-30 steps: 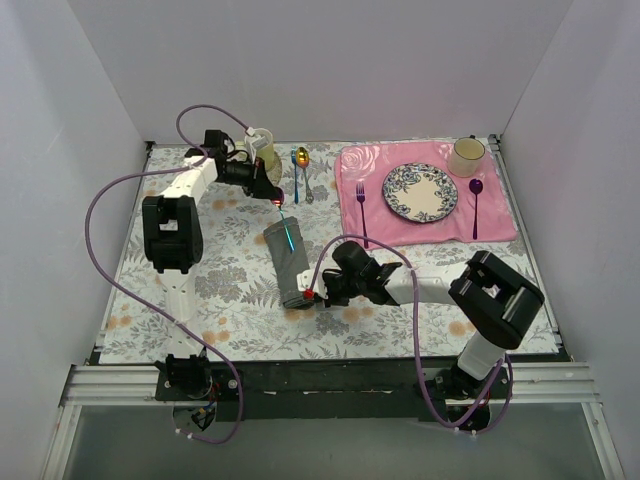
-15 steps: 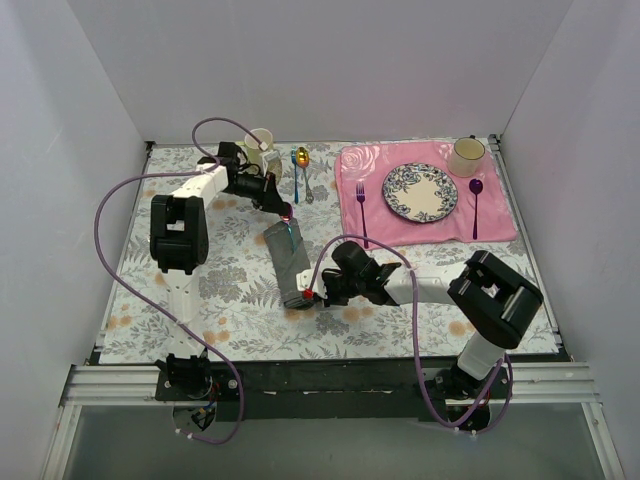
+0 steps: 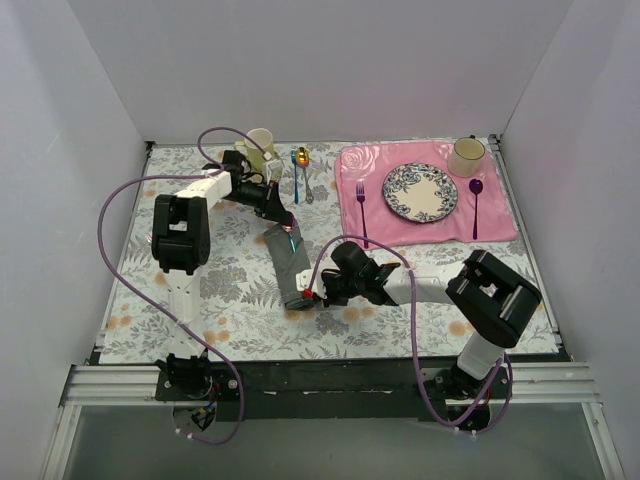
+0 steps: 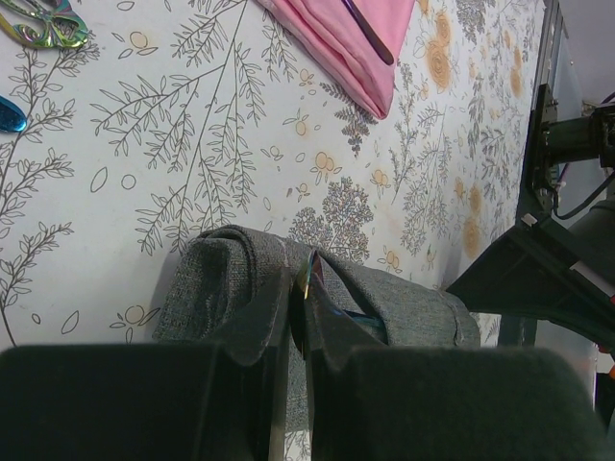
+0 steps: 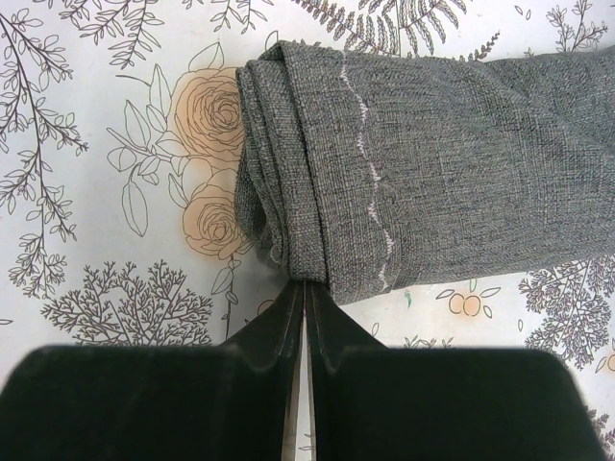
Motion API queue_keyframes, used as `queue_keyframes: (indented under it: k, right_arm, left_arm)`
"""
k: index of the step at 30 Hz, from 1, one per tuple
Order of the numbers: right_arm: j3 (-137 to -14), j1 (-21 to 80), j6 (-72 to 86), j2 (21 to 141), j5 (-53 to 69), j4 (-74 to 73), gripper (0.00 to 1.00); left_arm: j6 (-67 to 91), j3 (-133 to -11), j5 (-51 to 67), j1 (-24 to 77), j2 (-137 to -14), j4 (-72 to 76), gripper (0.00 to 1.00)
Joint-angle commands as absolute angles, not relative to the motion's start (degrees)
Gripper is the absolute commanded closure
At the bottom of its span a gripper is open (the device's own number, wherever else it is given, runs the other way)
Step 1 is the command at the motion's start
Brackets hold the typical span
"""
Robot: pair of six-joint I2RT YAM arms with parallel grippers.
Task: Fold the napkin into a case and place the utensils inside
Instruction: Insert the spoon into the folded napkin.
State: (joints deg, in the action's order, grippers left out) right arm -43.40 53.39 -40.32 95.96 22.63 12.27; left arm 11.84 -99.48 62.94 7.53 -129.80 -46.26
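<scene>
One utensil point(image 4: 306, 276) is pinched in the left fingers point(image 4: 245, 331) at the mouth of the folded napkin point(image 5: 461, 163), with the right fingers point(image 5: 269, 327) pressed together at its other end. Looks like the insertion step, so next it probably just needs sliding in deeper.

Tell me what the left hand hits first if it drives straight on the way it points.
The left hand, shut on a thin iridescent utensil handle, would likely first meet the folded dark grey cloth napkin at its open end, right ahead.

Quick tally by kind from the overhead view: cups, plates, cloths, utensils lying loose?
Cups: 2 - far-left cup, cup on the mat
Plates: 1 - plate
Cloths: 2 - napkin, pink mat
Loose utensils: 4 - purple fork, purple spoon, blue-handled spoon, silver-handled spoon
Total: 9
</scene>
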Motion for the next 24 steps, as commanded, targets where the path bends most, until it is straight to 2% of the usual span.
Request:
queue_keyframes:
  k: [1, 19, 24]
  right_arm:
    - [-45.4, 53.7, -39.9, 96.2, 22.3, 14.6, 0.90]
    - [-45.7, 53.7, -39.4, 96.8, 22.1, 14.8, 0.91]
    - [-45.9, 53.6, -39.3, 96.8, 22.1, 14.8, 0.91]
  left_arm:
    - [12.3, -98.4, 63.1, 8.6, -126.6, -45.4, 1.00]
    - [12.9, -94.5, 62.1, 9.7, -123.8, -44.4, 1.00]
    - [13.2, -94.3, 61.4, 9.8, -123.5, -44.0, 0.96]
